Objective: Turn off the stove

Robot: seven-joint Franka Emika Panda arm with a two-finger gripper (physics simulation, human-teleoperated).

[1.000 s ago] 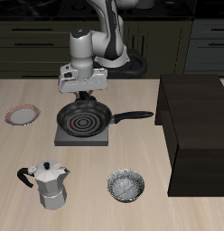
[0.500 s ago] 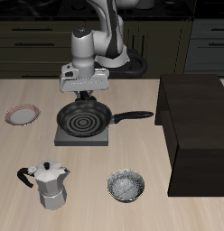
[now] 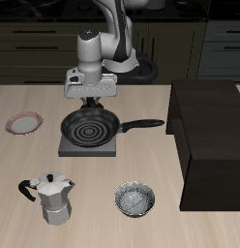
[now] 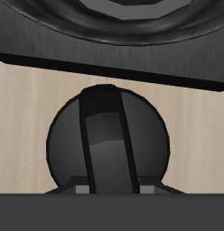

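Note:
The stove (image 3: 74, 149) is a flat dark-grey slab near the table's middle, with the black frying pan (image 3: 90, 127) on top of it. My gripper (image 3: 90, 104) is down at the stove's back edge, its fingertips partly hidden behind the pan. In the wrist view the round dark knob (image 4: 107, 135) with its raised ridge fills the middle, just off the stove's edge (image 4: 105, 65). My gripper (image 4: 111, 190) has a small grey fingertip (image 4: 82, 189) tight on each side of the ridge, so it looks shut on the knob.
The pan's handle (image 3: 141, 124) points toward the large dark brown cabinet (image 3: 209, 140). A moka pot (image 3: 54, 199) and a patterned bowl (image 3: 135, 201) stand near the table's front edge. A small plate (image 3: 23, 123) lies beside the stove.
The hand has shifted very slightly to the right over the stove's back edge. Nothing else has moved.

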